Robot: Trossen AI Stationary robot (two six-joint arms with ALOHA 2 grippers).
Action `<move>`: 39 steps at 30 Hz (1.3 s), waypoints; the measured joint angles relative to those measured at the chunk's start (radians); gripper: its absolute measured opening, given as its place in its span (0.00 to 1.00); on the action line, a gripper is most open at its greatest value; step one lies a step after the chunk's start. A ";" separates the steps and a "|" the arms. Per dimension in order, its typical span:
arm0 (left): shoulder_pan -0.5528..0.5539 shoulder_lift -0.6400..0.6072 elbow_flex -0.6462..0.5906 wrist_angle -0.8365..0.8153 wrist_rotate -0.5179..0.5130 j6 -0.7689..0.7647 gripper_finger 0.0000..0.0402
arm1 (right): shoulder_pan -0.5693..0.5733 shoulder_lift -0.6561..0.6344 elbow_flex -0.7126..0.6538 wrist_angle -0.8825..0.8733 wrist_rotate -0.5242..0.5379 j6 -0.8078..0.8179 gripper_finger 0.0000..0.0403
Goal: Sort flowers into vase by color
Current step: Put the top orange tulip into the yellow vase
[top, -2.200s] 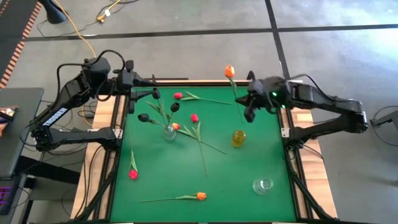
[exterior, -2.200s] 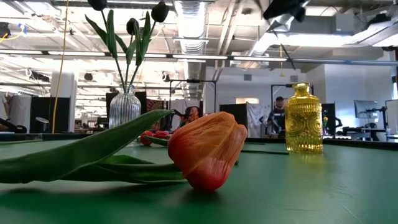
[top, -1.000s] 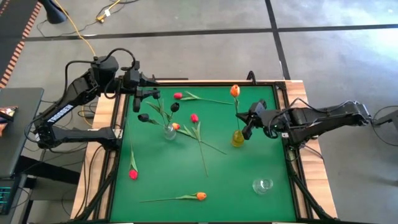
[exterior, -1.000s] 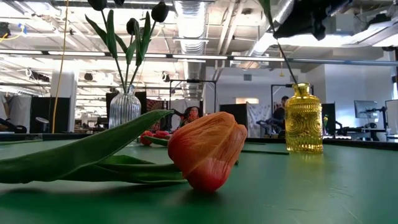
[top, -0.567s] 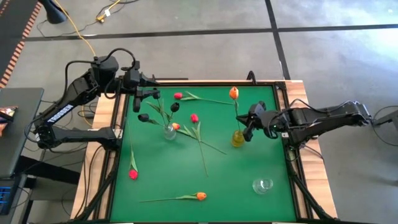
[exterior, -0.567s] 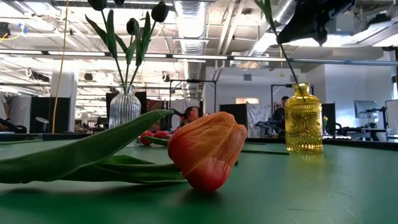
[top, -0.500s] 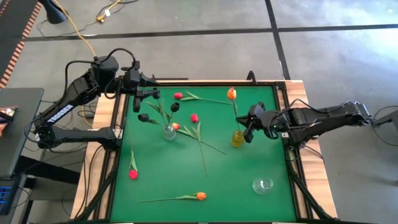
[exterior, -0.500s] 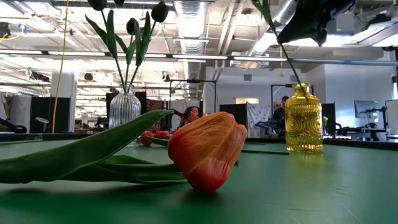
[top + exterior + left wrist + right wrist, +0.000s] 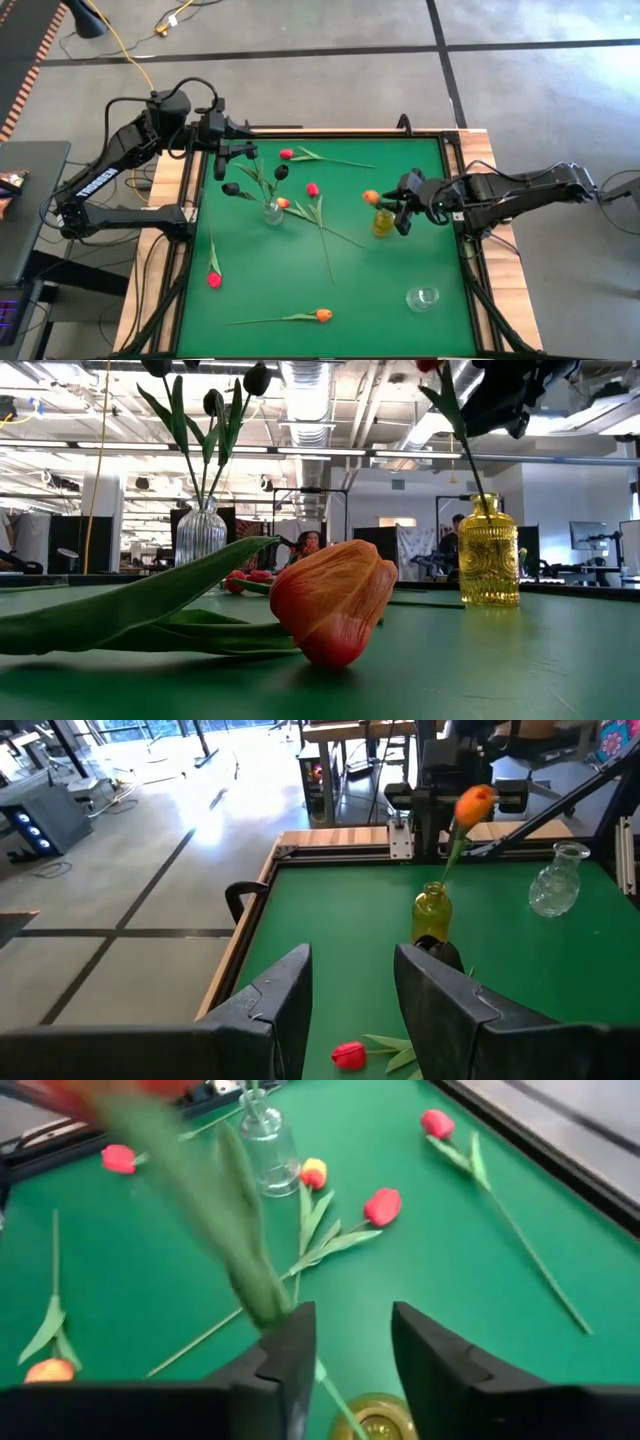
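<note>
An orange tulip (image 9: pixel 371 197) stands with its stem foot in the yellow vase (image 9: pixel 384 222), leaning on the rim toward the table's left. My right gripper (image 9: pixel 401 212) hangs open just right of the vase, above its mouth (image 9: pixel 372 1426), with the blurred stem (image 9: pixel 250 1275) running past one finger. Three black tulips (image 9: pixel 257 378) stand in a clear ribbed vase (image 9: pixel 272 212). Red tulips (image 9: pixel 312 189) and orange tulips (image 9: pixel 322 315) lie flat on the green mat. My left gripper (image 9: pixel 236 150) waits open over the far left corner, holding nothing. My right gripper stands open on either side of the orange tulip's stem, above the vase mouth. The lower stem (image 9: pixel 326 1376) runs close along the inner side of one finger (image 9: pixel 296 1348); I cannot tell whether it touches.
An empty clear vase (image 9: pixel 423 298) stands near the front right. A red tulip (image 9: pixel 213 280) lies at the near left, another (image 9: pixel 286 154) at the far side with its long stem. A raised black frame (image 9: pixel 188 240) borders the mat.
My right gripper has opened and let go of the orange tulip. The stem's foot has stayed in the yellow vase, while the flower has sunk deeper into it, still standing and leaning toward the table's left. The wrist has turned somewhat.
</note>
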 joint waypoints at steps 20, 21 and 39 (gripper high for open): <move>0.000 0.000 0.000 0.000 0.005 -0.002 0.33 | -0.056 -0.025 0.213 -0.371 0.044 -0.038 0.54; 0.000 0.000 0.000 0.000 0.005 -0.002 0.33 | -0.069 -0.025 0.224 -0.378 0.059 -0.038 0.54; 0.000 0.000 0.000 -0.159 0.008 -0.004 0.33 | -0.009 0.019 0.219 -0.624 -0.372 0.178 0.52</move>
